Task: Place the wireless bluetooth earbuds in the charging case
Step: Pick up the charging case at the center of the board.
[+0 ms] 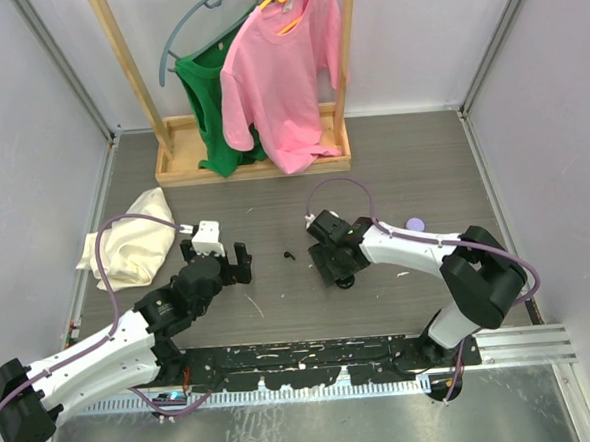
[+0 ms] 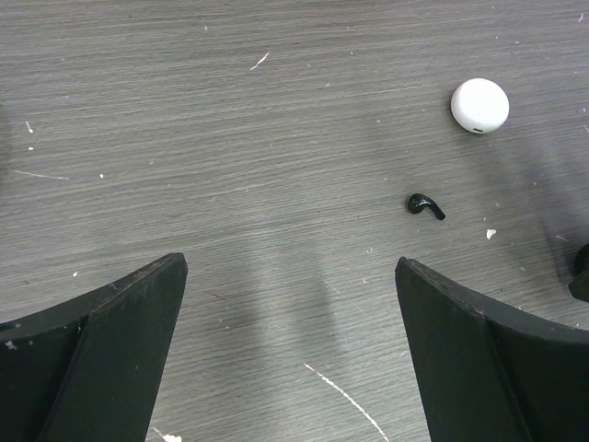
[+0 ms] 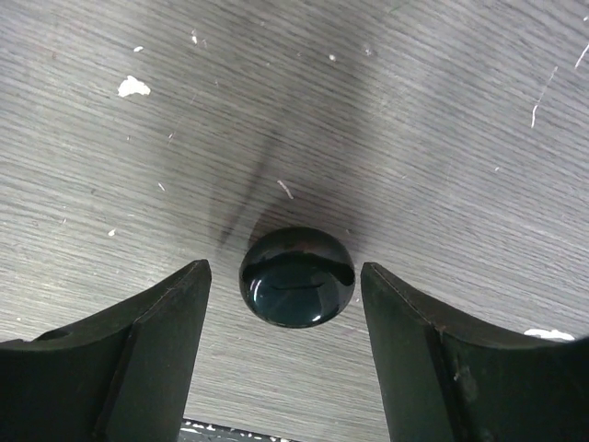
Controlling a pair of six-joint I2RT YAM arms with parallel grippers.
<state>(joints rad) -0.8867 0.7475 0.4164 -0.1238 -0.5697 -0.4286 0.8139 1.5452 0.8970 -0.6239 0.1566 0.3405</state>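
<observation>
A glossy black round charging case [image 3: 297,276], closed, lies on the grey table between the fingers of my right gripper [image 3: 283,276], which is open around it without touching; from above the gripper [image 1: 335,267] covers most of it. A black earbud [image 2: 425,205] lies loose on the table ahead and right of my left gripper [image 2: 290,276], which is open and empty; it also shows in the top view [image 1: 288,254]. A white round case [image 2: 479,105], closed, lies beyond it. A lilac case [image 1: 415,224] lies at the right. No other earbuds show.
A wooden rack [image 1: 251,164] with a green and a pink shirt stands at the back. A cream cloth [image 1: 131,246] lies at the left. A black rail [image 1: 304,361] runs along the near edge. White paint flecks dot the table.
</observation>
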